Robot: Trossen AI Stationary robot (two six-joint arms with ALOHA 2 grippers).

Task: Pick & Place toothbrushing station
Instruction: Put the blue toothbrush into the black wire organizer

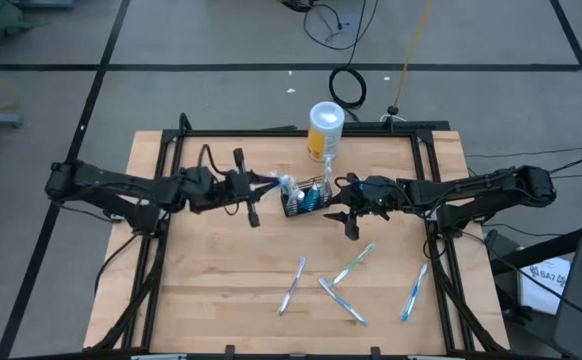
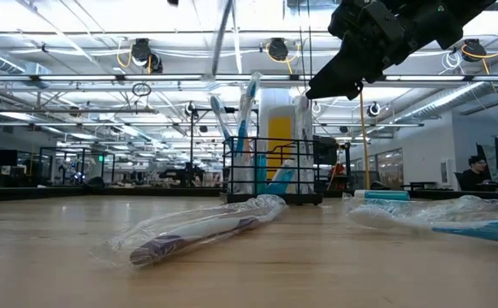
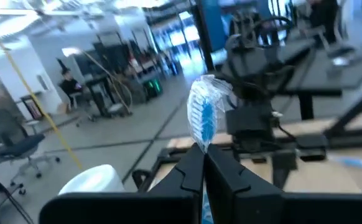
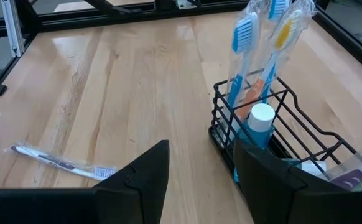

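The toothbrushing station, a small black wire basket [image 1: 306,198], stands on the wooden table in front of a white-and-yellow canister [image 1: 325,130]. The right wrist view shows wrapped toothbrushes [image 4: 255,43] and a white-capped tube [image 4: 261,118] standing in the basket [image 4: 305,134]. My left gripper [image 1: 274,183] is just left of the basket, shut on a plastic-wrapped toothbrush with blue bristles [image 3: 203,112]. My right gripper [image 1: 348,207] is open and empty just right of the basket; it also shows in the low view [image 2: 352,51], above the basket. My left gripper pinches the wrapped toothbrush between its two fingers [image 3: 187,174], on the handle below the head [image 3: 203,146]. The blue-bristled head sticks out past the fingertips. The fingers come level from the table's left. The fingers hide part of the rest of the handle.
Several wrapped toothbrushes lie on the near half of the table [image 1: 291,287] [image 1: 354,264] [image 1: 414,292]; one shows in the right wrist view [image 4: 63,163]. A black frame rail [image 1: 301,133] runs along the table's far edge. People sit at desks in the room beyond.
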